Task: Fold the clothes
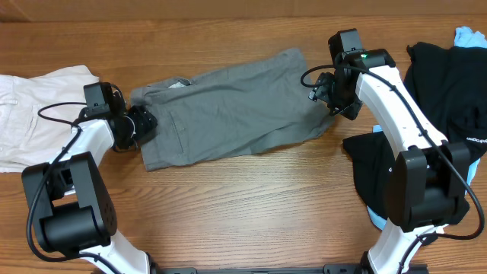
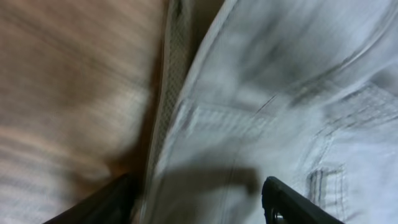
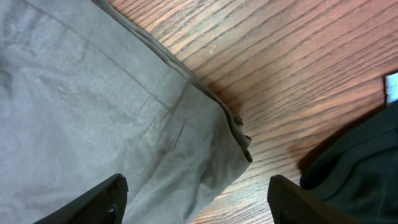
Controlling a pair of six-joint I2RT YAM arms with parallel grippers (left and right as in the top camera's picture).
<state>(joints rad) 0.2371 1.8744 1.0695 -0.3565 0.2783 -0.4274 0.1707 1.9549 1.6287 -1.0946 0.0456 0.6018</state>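
Observation:
The mid-grey shorts (image 1: 228, 110) lie flat across the middle of the table, folded in half, waistband to the left. My left gripper (image 1: 143, 125) is open at the waistband end; its wrist view is blurred and shows the waistband and belt loops (image 2: 249, 118) between the open fingers (image 2: 199, 199). My right gripper (image 1: 329, 93) is open over the leg-hem corner; its wrist view shows the hem corner (image 3: 239, 140) between the spread fingers (image 3: 196, 199).
Cream-white shorts (image 1: 34, 114) lie at the far left edge. A black garment (image 1: 449, 84) with light-blue cloth (image 1: 470, 36) under it sits at the right, also in the right wrist view (image 3: 354, 168). Bare wooden table (image 1: 243, 205) runs along the front.

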